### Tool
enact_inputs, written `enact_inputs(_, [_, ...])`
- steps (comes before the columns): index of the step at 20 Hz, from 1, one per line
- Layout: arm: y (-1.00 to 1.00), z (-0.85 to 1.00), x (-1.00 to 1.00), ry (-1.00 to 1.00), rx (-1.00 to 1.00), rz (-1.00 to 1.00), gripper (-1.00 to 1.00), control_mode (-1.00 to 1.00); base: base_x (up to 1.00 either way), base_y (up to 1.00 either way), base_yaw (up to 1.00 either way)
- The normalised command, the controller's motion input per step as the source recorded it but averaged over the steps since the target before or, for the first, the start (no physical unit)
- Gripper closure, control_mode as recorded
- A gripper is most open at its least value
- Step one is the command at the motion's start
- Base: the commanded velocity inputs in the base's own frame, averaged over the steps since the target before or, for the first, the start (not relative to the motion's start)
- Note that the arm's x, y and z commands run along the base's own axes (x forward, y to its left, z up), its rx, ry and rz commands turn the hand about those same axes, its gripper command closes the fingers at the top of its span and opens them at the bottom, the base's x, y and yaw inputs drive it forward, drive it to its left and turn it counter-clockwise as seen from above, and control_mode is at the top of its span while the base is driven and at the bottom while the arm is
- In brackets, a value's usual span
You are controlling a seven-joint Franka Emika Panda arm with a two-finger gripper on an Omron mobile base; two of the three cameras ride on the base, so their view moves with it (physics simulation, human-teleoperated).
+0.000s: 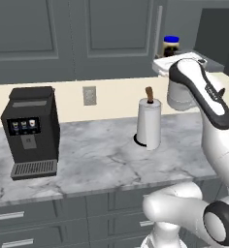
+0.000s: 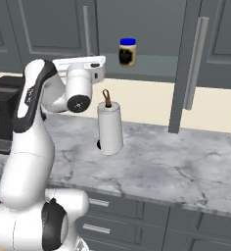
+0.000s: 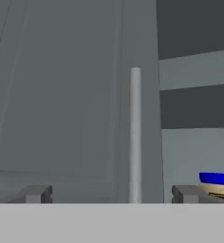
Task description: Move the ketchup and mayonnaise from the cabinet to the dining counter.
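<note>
Nearest to us stands the white arm [image 2: 29,147], rising from its base and bending toward the wall cabinet [image 1: 63,34]. In the hand view we find the gripper [image 3: 111,194] with its two dark tips spread wide apart and nothing between them; it faces the closed cabinet door and its long silver handle [image 3: 135,135], which lines up with the gap between the tips.

We note the mayonnaise [image 2: 127,52], a squat jar with a blue lid, upright on the grey inner shelf of the open cabinet section. In the right base view it sits to the right of the hand and slightly higher; in the hand view its blue lid shows just beside the right fingertip [image 3: 185,193], not touching it.

On the marble worktop [image 1: 102,160] below we record a paper-towel roll [image 1: 149,123] standing upright and a black coffee machine [image 1: 31,131] well apart at the left. We cannot locate the ketchup.
</note>
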Motion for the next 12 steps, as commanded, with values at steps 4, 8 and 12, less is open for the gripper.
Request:
enact_inputs(4, [0.10,0.00,0.61,0.00,0.00,-0.08,-1.00,-1.00,0.00,0.00,0.00])
enact_inputs(8, [0.12,0.02,0.64,0.00,-0.01,-0.10,-1.00,-1.00,0.00,0.00,0.00])
enact_inputs(12, [0.01,0.00,0.60,0.00,-0.01,-0.11,-1.00,-1.00,0.00,0.00,0.00])
